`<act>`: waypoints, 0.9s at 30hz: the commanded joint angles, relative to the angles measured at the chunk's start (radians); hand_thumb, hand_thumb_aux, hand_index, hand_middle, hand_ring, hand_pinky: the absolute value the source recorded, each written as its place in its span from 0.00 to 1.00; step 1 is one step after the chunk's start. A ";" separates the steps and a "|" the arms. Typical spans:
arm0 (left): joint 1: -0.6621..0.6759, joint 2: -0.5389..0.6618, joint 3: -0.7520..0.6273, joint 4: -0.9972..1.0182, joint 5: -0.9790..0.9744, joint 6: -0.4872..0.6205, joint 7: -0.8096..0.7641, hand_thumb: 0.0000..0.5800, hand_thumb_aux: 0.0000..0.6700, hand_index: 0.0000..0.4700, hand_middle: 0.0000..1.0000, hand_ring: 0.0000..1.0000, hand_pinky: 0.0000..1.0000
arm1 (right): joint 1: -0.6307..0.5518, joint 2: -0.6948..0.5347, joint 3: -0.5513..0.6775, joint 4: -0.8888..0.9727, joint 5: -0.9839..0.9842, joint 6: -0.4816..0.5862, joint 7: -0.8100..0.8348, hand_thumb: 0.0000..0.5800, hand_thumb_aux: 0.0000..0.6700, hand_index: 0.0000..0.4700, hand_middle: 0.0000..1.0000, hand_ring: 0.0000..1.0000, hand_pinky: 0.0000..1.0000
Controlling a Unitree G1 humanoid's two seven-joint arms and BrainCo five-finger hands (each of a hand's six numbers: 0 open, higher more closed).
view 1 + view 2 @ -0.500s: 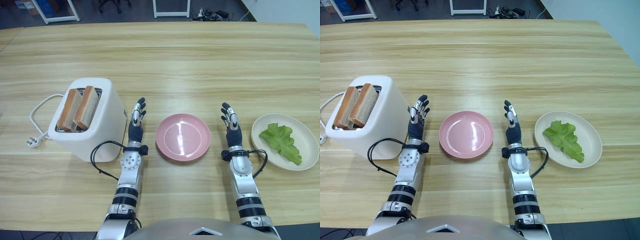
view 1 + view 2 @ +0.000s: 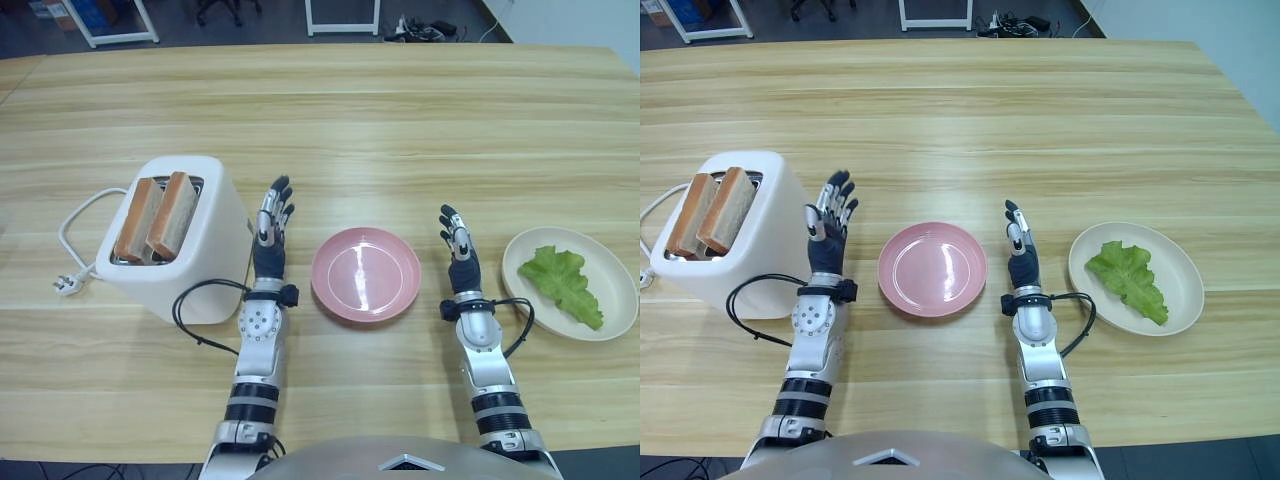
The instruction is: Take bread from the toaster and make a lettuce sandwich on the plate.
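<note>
A white toaster point(image 2: 196, 240) stands at the left with two slices of bread point(image 2: 157, 216) sticking up from its slots. An empty pink plate point(image 2: 366, 273) lies in the middle. A lettuce leaf point(image 2: 565, 283) rests on a cream plate point(image 2: 525, 258) at the right. My left hand point(image 2: 270, 240) is raised between the toaster and the pink plate, open, fingers straight and spread, holding nothing. My right hand point(image 2: 459, 255) is between the pink plate and the cream plate, open too, fingers straight.
The toaster's white cord and plug point(image 2: 68, 283) trail off its left side. The wide wooden table point(image 2: 380, 130) stretches far behind the plates. Frames of furniture and cables point(image 2: 420, 28) stand on the floor beyond the far edge.
My left hand has risen a little, fingers still spread. My right hand has not moved. Toaster, bread, plates and lettuce stay put.
</note>
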 commanded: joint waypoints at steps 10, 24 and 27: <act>0.321 0.587 0.738 -0.813 -0.852 0.151 -0.181 0.00 0.00 0.00 0.00 0.00 0.00 | -0.025 0.040 0.018 0.091 0.012 -0.013 -0.002 0.00 0.00 0.00 0.00 0.00 0.00; 0.405 0.605 0.623 -0.399 0.433 0.244 -0.001 0.00 0.00 0.00 0.00 0.00 0.00 | -0.030 0.026 0.017 0.100 0.015 -0.013 0.016 0.00 0.00 0.00 0.00 0.00 0.00; 0.400 0.604 0.612 -0.336 0.514 0.244 0.021 0.00 0.00 0.00 0.00 0.00 0.00 | -0.026 0.023 0.013 0.095 0.016 -0.009 0.019 0.00 0.00 0.00 0.00 0.00 0.00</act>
